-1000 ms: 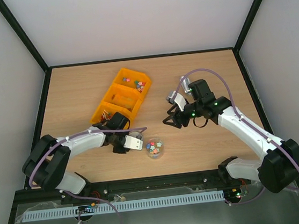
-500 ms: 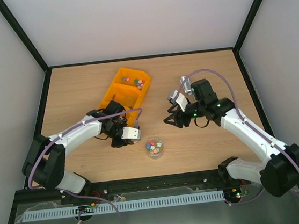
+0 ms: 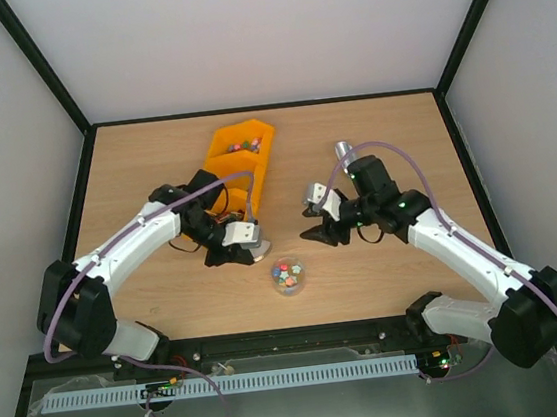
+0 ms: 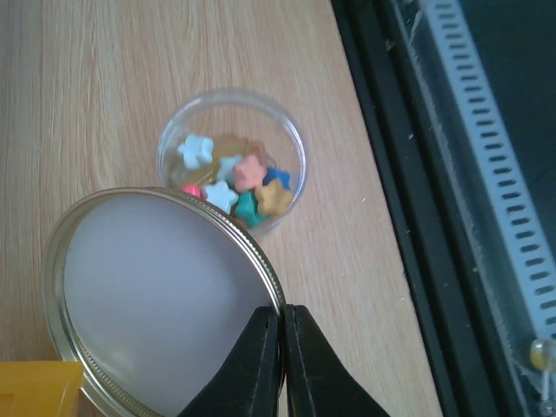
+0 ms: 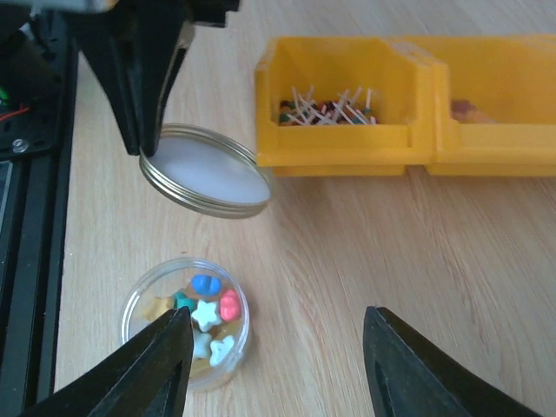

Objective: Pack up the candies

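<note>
Only wrist views show left jaws pinching the lid (image 4: 161, 295); right jaws half-spread, seemingly empty.

lid (image 5: 207, 171) gripped at rim by left pincer (image 5: 145, 146); candies (image 5: 205, 313) in clear jar (image 5: 185, 262) below; yellow bin (image 5: 334, 149) behind

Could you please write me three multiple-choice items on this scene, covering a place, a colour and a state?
1. Where is the lid, relative to the jar? A screwed on it; B off it, in the left gripper; C under it.
2. What colour is the bin? A blue; B green; C yellow.
3. How is the right gripper? A open; B shut on a candy; C shut on the lid.
Answers: B, the fingers pinch the lid's rim beside the jar; C, its walls are yellow; A, its fingers stand wide apart, empty.
</note>
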`<state>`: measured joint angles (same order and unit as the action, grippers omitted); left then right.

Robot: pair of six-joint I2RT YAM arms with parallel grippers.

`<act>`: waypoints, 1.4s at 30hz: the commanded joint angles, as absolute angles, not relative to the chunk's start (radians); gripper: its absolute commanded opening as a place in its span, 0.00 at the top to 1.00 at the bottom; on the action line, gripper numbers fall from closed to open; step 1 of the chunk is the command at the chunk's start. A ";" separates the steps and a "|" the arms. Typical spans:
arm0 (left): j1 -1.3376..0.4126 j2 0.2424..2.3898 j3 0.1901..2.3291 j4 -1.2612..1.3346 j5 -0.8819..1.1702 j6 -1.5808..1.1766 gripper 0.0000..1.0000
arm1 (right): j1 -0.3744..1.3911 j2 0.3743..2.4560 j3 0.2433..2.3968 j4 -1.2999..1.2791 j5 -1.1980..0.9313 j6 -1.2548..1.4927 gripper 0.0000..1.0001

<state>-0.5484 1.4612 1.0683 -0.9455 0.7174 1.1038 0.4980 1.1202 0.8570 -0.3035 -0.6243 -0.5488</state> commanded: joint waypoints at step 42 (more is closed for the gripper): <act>-0.419 1.815 1.187 -1.131 1.104 1.215 0.98 | 0.667 1.203 0.776 -0.169 -0.529 -0.697 0.55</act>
